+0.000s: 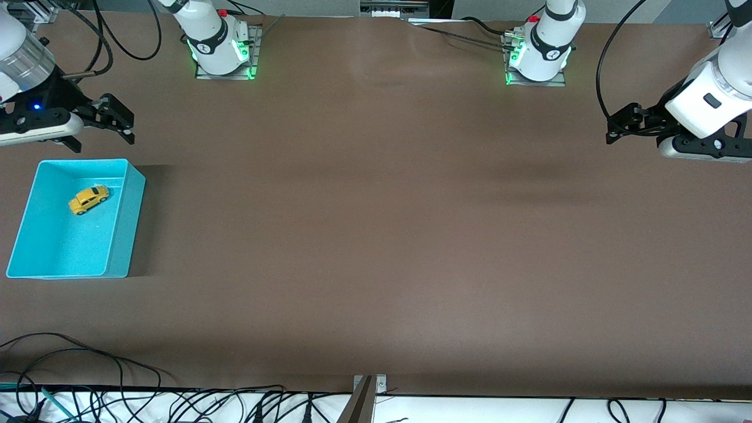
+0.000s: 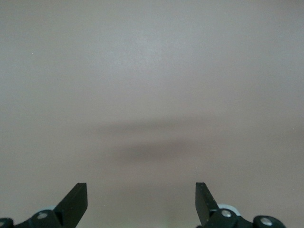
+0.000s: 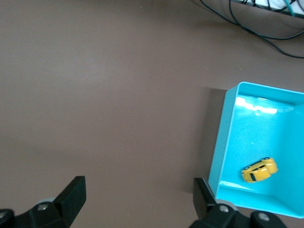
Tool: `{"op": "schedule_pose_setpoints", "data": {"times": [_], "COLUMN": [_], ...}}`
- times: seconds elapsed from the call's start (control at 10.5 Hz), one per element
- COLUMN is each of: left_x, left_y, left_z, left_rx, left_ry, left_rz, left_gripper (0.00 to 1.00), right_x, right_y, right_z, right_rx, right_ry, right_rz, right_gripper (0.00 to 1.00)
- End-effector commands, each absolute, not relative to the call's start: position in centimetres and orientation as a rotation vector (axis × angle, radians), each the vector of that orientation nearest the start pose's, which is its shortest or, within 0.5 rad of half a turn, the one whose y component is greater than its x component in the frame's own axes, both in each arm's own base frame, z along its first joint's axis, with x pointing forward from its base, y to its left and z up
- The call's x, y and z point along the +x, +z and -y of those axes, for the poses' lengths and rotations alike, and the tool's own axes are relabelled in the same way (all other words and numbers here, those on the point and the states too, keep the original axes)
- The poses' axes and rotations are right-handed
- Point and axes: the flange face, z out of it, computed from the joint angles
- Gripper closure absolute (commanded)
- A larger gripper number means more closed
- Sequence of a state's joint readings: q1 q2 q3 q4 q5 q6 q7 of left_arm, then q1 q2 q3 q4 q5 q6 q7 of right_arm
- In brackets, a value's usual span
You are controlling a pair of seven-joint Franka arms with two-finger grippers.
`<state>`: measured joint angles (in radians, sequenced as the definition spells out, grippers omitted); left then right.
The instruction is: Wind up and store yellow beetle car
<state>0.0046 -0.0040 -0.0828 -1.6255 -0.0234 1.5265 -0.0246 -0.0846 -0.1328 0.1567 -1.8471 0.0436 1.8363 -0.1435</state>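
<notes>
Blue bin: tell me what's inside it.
The blue bin holds only the yellow toy car, sitting on its floor in the half nearer the robots. Nothing covers the car or the rest of the floor.

The brown surface (image 1: 376, 235) lies bare between the two arms, so a hand could pass freely across its middle. The only obstacle is the blue bin (image 1: 126, 229) at the right arm's end, whose upright walls ring the yellow beetle car (image 1: 89, 199); its top is open. Cables (image 1: 88, 364) trail along the edge nearest the front camera.
</notes>
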Motion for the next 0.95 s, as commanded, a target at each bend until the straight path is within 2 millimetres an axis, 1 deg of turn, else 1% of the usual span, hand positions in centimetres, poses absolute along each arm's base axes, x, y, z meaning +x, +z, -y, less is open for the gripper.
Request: {"op": "schedule_pose_setpoints", "data": {"times": [0.0, 0.1, 0.29, 0.38, 0.57, 0.76, 0.86], "left_x": [54.6, 54.6, 54.6, 54.6, 54.6, 54.6, 54.6], "left_y": [60.1, 60.1, 60.1, 60.1, 60.1, 60.1, 60.1], "left_z": [4.5, 4.4, 4.4, 4.4, 4.4, 4.4, 4.4], "left_rx": [-3.166, -3.166, -3.166, -3.166, -3.166, -3.166, -3.166], "left_ry": [0.153, 0.153, 0.153, 0.153, 0.153, 0.153, 0.153], "left_rz": [-0.115, -0.112, -0.112, -0.112, -0.112, -0.112, -0.112], "left_gripper": [0.00, 0.00, 0.00, 0.00, 0.00, 0.00, 0.00], "right_x": [52.7, 52.2, 52.2, 52.5, 54.1, 54.4, 54.6], "right_y": [57.9, 57.6, 57.8, 57.8, 59.2, 59.7, 59.9], "right_z": [-4.9, -4.9, -4.8, -4.8, -4.9, -4.9, -4.7], "right_rx": [-3.060, -3.061, -3.062, -3.065, -3.071, -3.073, -3.092], "right_ry": [-0.134, -0.065, -0.057, -0.037, -0.012, -0.012, 0.018], "right_rz": [0.280, 0.271, 0.258, 0.225, 0.165, 0.170, 0.159], "right_gripper": [0.00, 0.00, 0.00, 0.00, 0.00, 0.00, 0.00]}}
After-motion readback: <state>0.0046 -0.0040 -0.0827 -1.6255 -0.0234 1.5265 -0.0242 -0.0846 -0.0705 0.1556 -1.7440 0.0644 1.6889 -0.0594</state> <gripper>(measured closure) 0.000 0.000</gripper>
